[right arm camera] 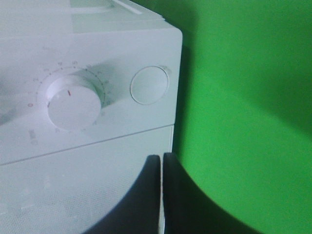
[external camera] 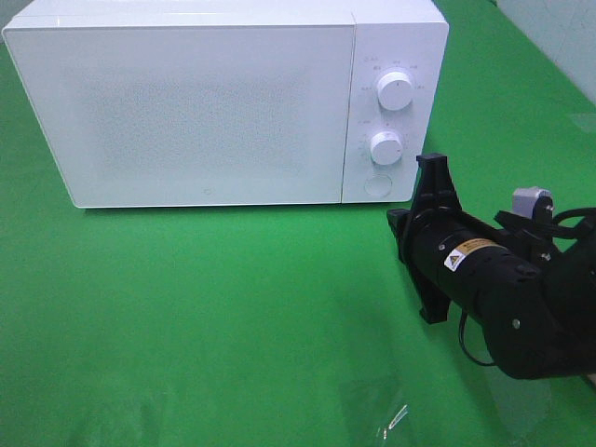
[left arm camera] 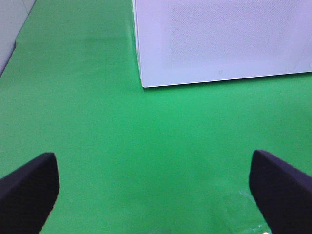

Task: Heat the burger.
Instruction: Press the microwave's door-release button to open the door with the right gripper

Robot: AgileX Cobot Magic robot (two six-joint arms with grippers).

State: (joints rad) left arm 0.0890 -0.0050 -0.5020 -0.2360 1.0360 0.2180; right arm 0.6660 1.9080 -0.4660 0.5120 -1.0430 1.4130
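Right gripper: the two dark fingers are pressed flat together with only a hairline seam between them, and they grasp nothing.
Right gripper, position: its tips sit just in front of the microwave, low on the front near the right edge of the control panel. I cannot tell whether they touch it.
Left gripper: it is spread as wide as it goes, with blunt black fingers at both edges of its own wrist view and nothing between them but cloth.
Only in the right wrist view: close up, the lower dial shows a thin red pointer and a ring of faint tick marks. The round button beside it is a plain flat disc.
Only in the high view: the whole microwave shows here, with the upper dial above the lower one and the black right arm lying in from the right. The left gripper is missing from this view.
Also in the left wrist view: the microwave's left front corner.
Microwave: a white, glossy box with rounded corners. Its door is closed and has a fine speckled panel.
Green cloth: matte and smooth, it covers the table under everything.
Clear plastic scrap: it is crinkled and glinting, and lies on the cloth near the front edge.
Burger: it appears in none of the views, so I cannot tell where it is.
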